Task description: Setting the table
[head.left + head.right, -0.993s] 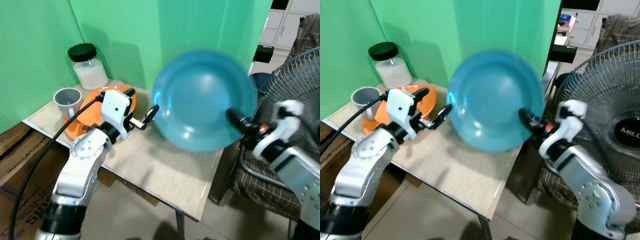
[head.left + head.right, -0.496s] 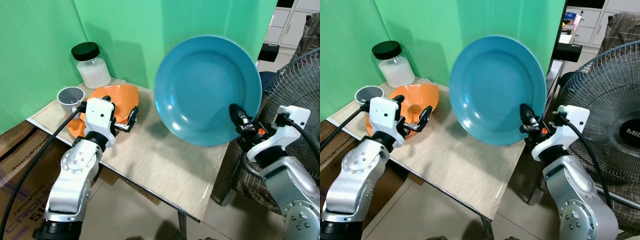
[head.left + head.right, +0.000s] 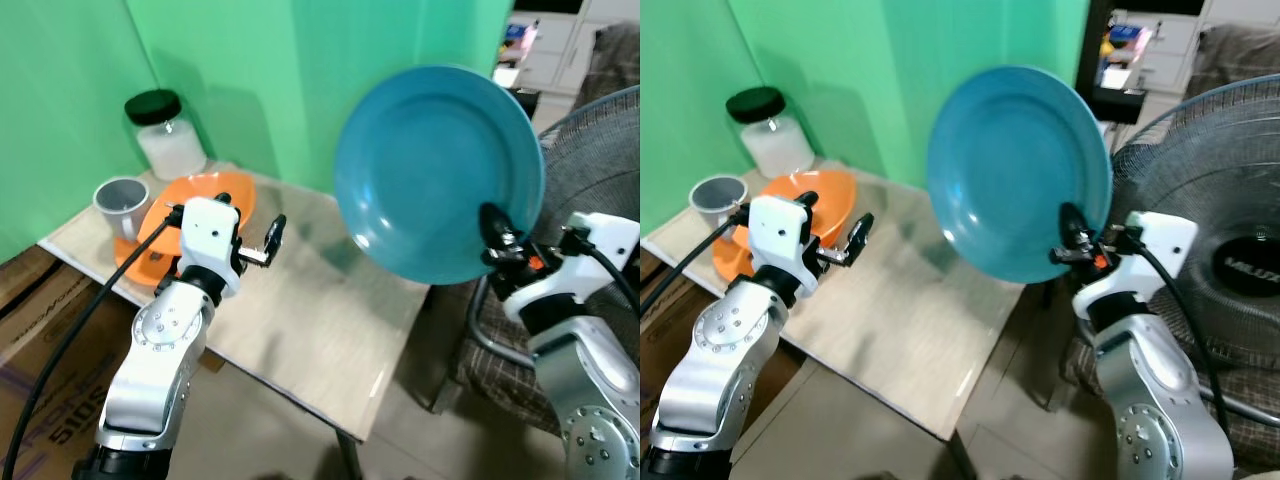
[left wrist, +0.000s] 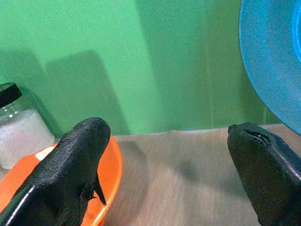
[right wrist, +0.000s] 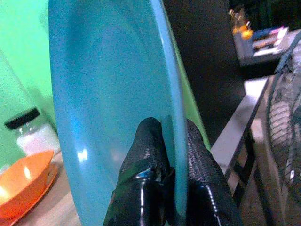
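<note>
A large blue plate (image 3: 440,170) is held nearly upright in the air above the right end of the small table (image 3: 320,310). My right gripper (image 3: 494,226) is shut on its lower right rim, one finger (image 5: 146,155) on each face. My left gripper (image 3: 262,240) is open above the table's left part, just right of an orange bowl (image 3: 190,205) that sits on an orange plate (image 3: 140,262). Nothing lies between its fingers (image 4: 80,155). A grey cup (image 3: 118,203) and a black-lidded glass jar (image 3: 165,135) stand at the far left.
Green screens (image 3: 260,70) wall the table's back and left. A standing fan (image 3: 1210,230) and a checked chair seat (image 3: 500,370) are close on the right. Cardboard boxes (image 3: 40,330) lie under the table's left side. The table's middle and near right surface is bare wood.
The camera shifted. The blue plate rose a little and moved right, staying nearly upright in my right gripper. My left gripper stays open near the orange bowl.
</note>
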### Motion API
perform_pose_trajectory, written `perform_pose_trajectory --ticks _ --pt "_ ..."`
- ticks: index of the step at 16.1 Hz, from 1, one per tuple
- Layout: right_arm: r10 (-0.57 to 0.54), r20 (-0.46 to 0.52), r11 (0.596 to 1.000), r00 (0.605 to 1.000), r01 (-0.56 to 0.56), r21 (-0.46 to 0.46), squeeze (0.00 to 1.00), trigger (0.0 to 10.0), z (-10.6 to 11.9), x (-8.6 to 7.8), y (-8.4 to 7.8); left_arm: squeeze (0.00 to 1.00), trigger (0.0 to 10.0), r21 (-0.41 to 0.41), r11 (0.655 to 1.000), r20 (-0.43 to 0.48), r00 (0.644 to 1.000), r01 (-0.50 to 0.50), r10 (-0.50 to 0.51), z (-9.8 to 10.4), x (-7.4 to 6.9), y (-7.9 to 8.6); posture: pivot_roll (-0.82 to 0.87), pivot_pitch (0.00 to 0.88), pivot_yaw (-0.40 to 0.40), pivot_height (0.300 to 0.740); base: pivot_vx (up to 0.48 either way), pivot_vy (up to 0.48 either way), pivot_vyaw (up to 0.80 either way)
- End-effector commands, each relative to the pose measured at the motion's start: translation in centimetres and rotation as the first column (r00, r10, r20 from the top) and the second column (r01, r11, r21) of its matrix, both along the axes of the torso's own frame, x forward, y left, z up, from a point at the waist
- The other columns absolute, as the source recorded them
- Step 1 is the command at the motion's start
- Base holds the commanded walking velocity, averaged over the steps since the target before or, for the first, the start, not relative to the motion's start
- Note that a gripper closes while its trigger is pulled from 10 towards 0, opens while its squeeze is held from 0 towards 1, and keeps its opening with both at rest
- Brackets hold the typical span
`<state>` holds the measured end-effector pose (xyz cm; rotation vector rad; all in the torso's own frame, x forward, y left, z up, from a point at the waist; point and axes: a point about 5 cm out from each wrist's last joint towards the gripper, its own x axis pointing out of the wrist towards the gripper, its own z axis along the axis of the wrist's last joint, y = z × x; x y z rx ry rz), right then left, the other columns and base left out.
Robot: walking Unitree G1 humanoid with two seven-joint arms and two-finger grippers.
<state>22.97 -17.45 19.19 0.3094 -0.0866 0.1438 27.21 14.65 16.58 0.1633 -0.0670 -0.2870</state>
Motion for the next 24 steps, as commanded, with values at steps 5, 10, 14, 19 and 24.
perform_pose_trajectory --ticks 5,10,14,19,24 --pt "0.062 0.070 0.998 0.996 -0.062 0.000 0.00 10.0 0.5 -0.1 1.0 0.00 10.0 0.032 0.999 -0.010 1.000 -0.026 0.026 -0.2 -0.4 0.6 0.06 0.000 0.091 0.740 0.000 -0.062 -0.32" --pt "0.122 0.116 0.992 0.986 -0.123 -0.001 0.00 10.0 0.8 -0.4 1.5 0.00 10.0 0.049 0.998 -0.013 1.000 -0.027 0.028 -0.5 -1.0 0.7 0.06 0.000 0.088 0.740 0.000 0.000 -0.80" --pt "0.128 0.132 0.992 0.983 -0.125 -0.030 0.00 10.0 0.9 -1.0 1.0 0.00 10.0 0.048 0.999 -0.020 1.000 -0.017 0.018 -0.7 -0.9 0.4 0.04 0.000 0.106 0.740 0.000 0.000 -0.80" --pt "0.107 0.084 0.993 0.991 -0.103 -0.055 0.00 10.0 0.4 -0.6 0.8 0.00 10.0 0.037 0.999 -0.023 0.999 -0.035 0.036 -0.7 -0.5 0.6 0.03 0.000 0.100 0.740 0.000 0.000 -0.80" --pt "0.065 0.070 0.995 0.995 -0.059 -0.086 0.00 10.0 0.4 0.1 0.4 0.00 10.0 0.008 0.996 -0.013 0.996 -0.087 0.087 -0.6 0.3 0.8 0.02 0.000 0.084 0.740 0.000 0.000 -0.80"
